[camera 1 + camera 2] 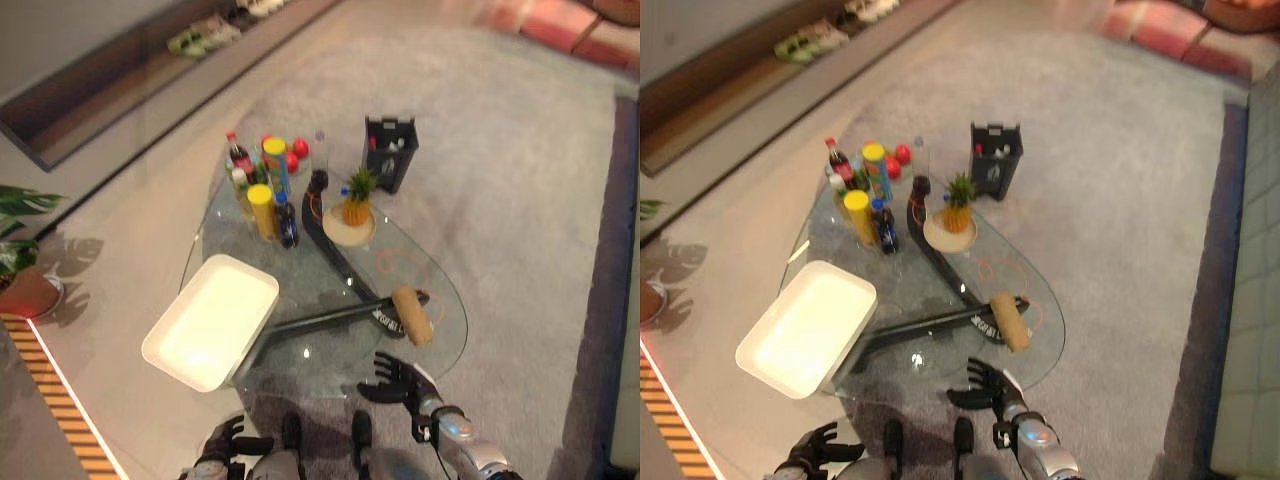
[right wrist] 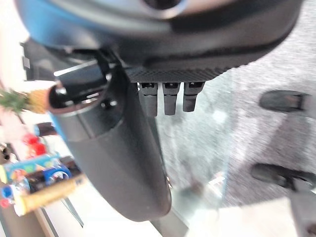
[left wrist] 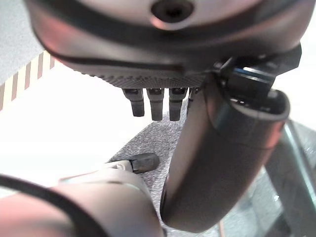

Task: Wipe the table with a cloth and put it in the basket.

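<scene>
From the left eye view, the right hand (image 1: 398,378) is hanging at the near edge of the rounded glass table (image 1: 440,345), its dark fingers spread loosely and empty, palm turned toward the tabletop. The left hand (image 1: 222,440) is sitting low near the robot's body, off the table, fingers relaxed and holding nothing. The rolled tan cloth (image 1: 412,315) is lying on the glass just beyond the right hand, not touching it. A white rectangular plastic basket (image 1: 210,320) is resting on the table's left corner, overhanging the edge. A cluster of bottles and yellow-lidded tubes (image 1: 262,190) is standing at the far side, beside a small pineapple on a round plate (image 1: 352,205). A black bin (image 1: 389,152) is standing on the grey carpet (image 1: 500,150) behind the table.

The right eye view is showing the same layout, with the right hand (image 1: 985,385) just short of the glass rim and well apart from the cloth (image 1: 1008,320).

In the left wrist view, the left hand's fingers (image 3: 155,101) are hanging straight and loose above carpet.

In the right wrist view, the right hand's fingers (image 2: 170,96) are extending straight over the glass edge, gripping nothing.
</scene>
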